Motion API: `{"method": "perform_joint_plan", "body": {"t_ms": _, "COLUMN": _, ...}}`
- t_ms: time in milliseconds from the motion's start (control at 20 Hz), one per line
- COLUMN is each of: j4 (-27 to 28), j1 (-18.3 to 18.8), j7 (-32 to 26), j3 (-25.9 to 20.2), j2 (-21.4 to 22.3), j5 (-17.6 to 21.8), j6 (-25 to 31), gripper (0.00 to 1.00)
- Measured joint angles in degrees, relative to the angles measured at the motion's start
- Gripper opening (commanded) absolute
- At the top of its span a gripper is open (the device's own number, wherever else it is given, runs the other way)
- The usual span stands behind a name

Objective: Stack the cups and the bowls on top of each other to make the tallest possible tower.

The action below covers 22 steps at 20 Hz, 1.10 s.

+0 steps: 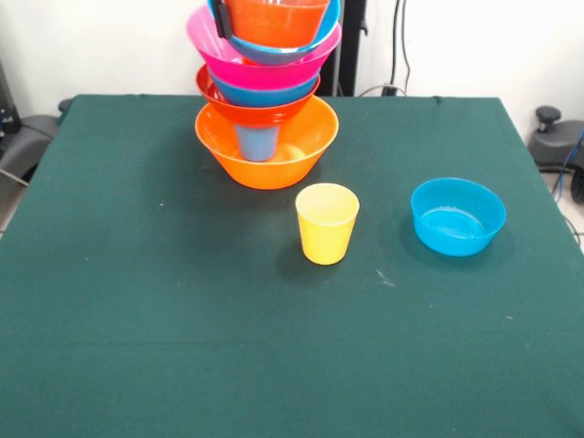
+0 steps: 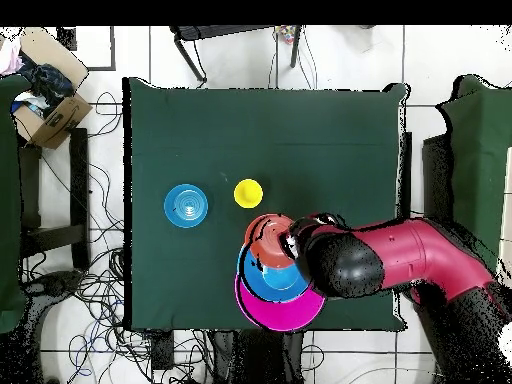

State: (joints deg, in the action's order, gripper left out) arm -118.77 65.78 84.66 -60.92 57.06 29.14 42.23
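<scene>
**Tall bowl tower, two things left on the green cloth**

You are looking at a tabletop [image 1: 137,347] with a dark green cloth, with a white wall behind it and cables on the tiled floor around it.

The tower [image 1: 265,82] stands near the far edge. At the bottom sits the big orange bowl [image 1: 265,160], and you can see a blue cup [image 1: 257,141] standing upright inside it. On the cup rests a red-orange bowl [image 1: 251,111], then a blue bowl [image 1: 265,94], then the big pink bowl [image 1: 260,68]. Above that come another blue bowl [image 1: 283,50] and another red-orange bowl [image 1: 274,20], cut off by the top edge.

A yellow cup [image 1: 327,223] stands upright on the cloth, just in front of the tower. A small blue bowl [image 1: 457,215] sits open side up, off to the side of the yellow cup and well apart from the tower.

From above, the red and black arm [image 2: 400,260] reaches over the top of the tower. A thin dark piece shows at the rim of the top bowls in the front view. You cannot tell if the end effector is open or closed.
</scene>
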Motion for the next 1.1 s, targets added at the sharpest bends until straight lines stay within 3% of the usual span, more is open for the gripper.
{"method": "perform_joint_plan", "body": {"t_ms": 1100, "j4": -1.28, "j1": 0.52, "j7": 0.0, "j3": -0.41, "j2": 0.01, "j5": 0.3, "j6": -0.01, "gripper": 0.0}}
